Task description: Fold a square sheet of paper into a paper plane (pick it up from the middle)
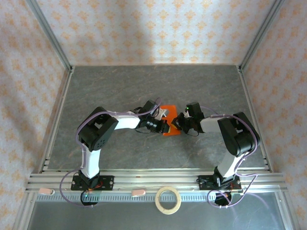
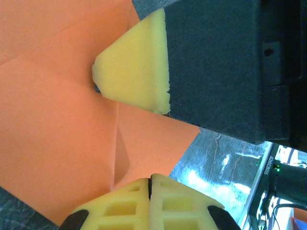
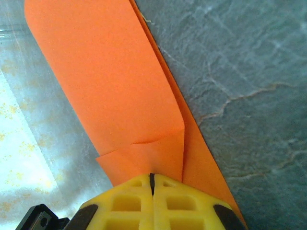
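top external, left pincer [image 1: 165,125], right pincer [image 1: 178,122], both closed, at paper plane [image 1: 170,109]

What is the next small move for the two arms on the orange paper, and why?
Probably slide the shut left gripper along the folded edge to sharpen the crease, while the shut right gripper pins the paper plane. The flap near it looks loosely folded, and both grippers are at the paper.

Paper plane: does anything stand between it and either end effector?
Nothing visible does. The left end effector and the right end effector, both shut, sit right at the orange paper plane.
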{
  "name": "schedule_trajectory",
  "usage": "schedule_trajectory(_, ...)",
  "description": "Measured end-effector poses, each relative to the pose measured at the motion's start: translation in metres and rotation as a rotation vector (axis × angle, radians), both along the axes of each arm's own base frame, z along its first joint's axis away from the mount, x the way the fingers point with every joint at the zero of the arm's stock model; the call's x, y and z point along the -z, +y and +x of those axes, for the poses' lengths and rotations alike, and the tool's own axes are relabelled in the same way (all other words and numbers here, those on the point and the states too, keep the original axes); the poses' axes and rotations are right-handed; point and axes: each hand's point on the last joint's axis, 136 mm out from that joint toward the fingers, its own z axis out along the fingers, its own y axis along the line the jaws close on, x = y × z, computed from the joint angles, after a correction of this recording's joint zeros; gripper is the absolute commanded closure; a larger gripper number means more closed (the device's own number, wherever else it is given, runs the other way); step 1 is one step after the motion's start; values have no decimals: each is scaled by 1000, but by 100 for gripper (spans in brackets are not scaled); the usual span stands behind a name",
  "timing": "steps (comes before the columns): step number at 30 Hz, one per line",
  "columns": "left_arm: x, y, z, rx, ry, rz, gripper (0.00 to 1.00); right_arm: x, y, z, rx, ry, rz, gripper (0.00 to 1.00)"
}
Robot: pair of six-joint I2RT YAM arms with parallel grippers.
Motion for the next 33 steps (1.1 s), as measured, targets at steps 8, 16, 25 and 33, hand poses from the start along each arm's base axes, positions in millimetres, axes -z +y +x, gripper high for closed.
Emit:
schedule_trajectory(8, 10, 6, -7, -9, 31, 16, 99, 0, 0, 0, -2, -2, -1, 100)
schedule_trajectory(16, 15, 9, -11, -8, 35, 22, 99, 0, 0, 0, -3, -2, -2, 100)
schedule_trajectory(25, 16, 16, -19, 7, 13, 33, 98, 0, 0, 0, -5, -4, -3, 100)
schedule_trajectory(33, -2, 30, -35, 1, 1, 40, 98, 0, 0, 0, -5, -7, -1, 100)
